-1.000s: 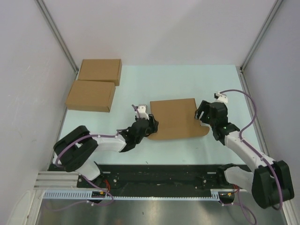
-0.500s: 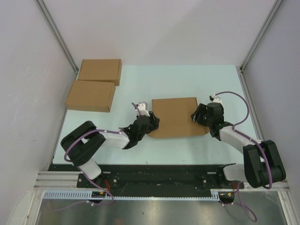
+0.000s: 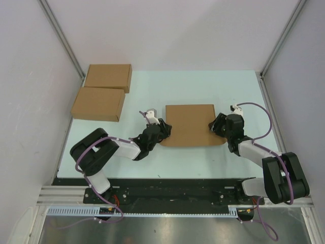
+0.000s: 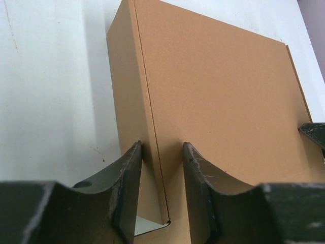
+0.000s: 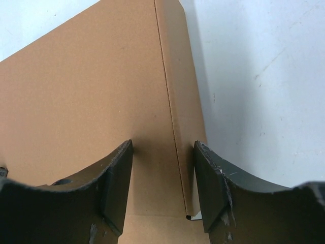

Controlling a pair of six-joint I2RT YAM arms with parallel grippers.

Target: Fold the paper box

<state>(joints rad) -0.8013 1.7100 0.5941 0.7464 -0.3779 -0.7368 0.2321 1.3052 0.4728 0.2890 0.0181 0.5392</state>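
Note:
The paper box (image 3: 190, 124) lies mid-table as a shallow closed brown box, lid down. My left gripper (image 3: 163, 130) is low at its near left corner. In the left wrist view the open jaws (image 4: 161, 148) straddle the lid's left edge and side flap of the box (image 4: 218, 86), with a sliver of table showing at the corner. My right gripper (image 3: 216, 125) is at the near right corner. In the right wrist view its open jaws (image 5: 163, 148) straddle the right edge and side flap of the box (image 5: 91, 86).
Two made-up flat brown boxes lie at the back left, one (image 3: 107, 77) behind the other (image 3: 98, 103). Grey walls and metal posts bound the pale table on both sides.
The box has flattened: the flap at its near right corner still sticks out, but its near edge sits further back. Both grippers stayed at their corners, lowering with it.

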